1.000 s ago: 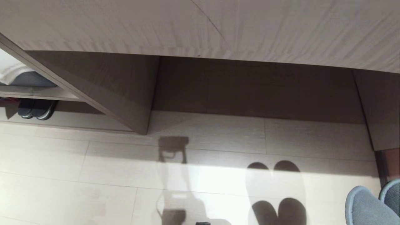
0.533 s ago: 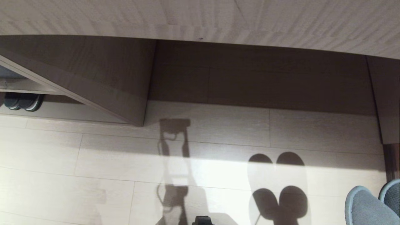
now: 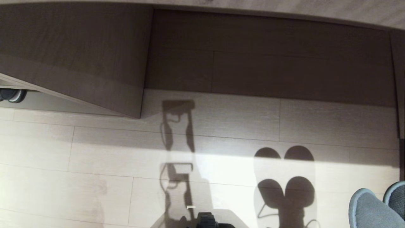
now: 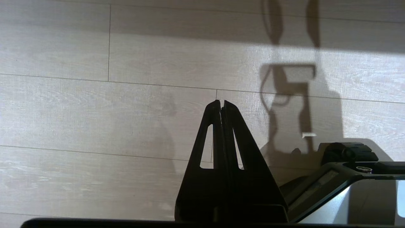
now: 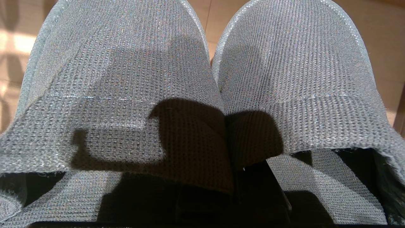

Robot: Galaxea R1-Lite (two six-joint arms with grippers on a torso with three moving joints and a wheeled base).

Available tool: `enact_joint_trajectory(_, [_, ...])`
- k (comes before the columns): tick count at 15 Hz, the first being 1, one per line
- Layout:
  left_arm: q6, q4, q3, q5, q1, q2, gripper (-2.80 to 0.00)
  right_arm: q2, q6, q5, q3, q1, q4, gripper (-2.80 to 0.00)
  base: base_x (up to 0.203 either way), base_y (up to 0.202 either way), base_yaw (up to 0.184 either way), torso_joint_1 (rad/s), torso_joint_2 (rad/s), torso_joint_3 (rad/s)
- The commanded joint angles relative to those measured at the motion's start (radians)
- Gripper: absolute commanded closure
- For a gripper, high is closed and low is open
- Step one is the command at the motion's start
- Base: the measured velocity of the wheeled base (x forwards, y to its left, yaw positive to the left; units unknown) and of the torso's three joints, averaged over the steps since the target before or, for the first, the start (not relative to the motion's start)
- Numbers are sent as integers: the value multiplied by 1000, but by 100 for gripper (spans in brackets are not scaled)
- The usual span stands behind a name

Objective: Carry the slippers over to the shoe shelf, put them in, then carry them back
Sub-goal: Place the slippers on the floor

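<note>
The slippers [image 5: 202, 79] are seen filling the right wrist view, side by side with their rounded grey knit toes pointing away from the camera; the inner edges of their uppers are gathered together at lower centre of that frame, where the right gripper [image 5: 227, 164] is pinched shut on them, its fingers mostly hidden under the fabric. In the head view the same pair is found at the lower right corner [image 3: 370, 209], held above the pale plank floor [image 3: 95, 152], with two rounded shadows thrown on the boards just left of it. The left gripper [image 4: 221, 104] is shown in its own wrist view pressed together on nothing, hanging over bare floor at centre frame. Across the top of the head view a dark wood-grain recess [image 3: 269, 63] is seen, bounded by a side panel [image 3: 79, 69] at upper left, past which a dark shoe [image 3: 11, 95] is glimpsed at the far left edge. The carrying step is judged to be in hand. It is done well if the pinch is kept firm on both uppers so that neither slipper slides free, if the pair is kept level and clear of the floor, and if the proper low cubby is identified before anything is set down; whether this recess is that shelf cannot be told.
</note>
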Motion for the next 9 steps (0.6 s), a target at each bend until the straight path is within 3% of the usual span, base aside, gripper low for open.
enact_joint_trajectory(1, [0, 0, 2, -1, 0, 0, 0, 0, -2, -1, 0, 0, 0, 0, 0, 0, 0, 2, 7, -195])
enact_joint_trajectory(9, [0, 0, 2, 1, 0, 0, 0, 0, 1, -1, 0, 0, 0, 0, 0, 0, 0, 3, 3, -199])
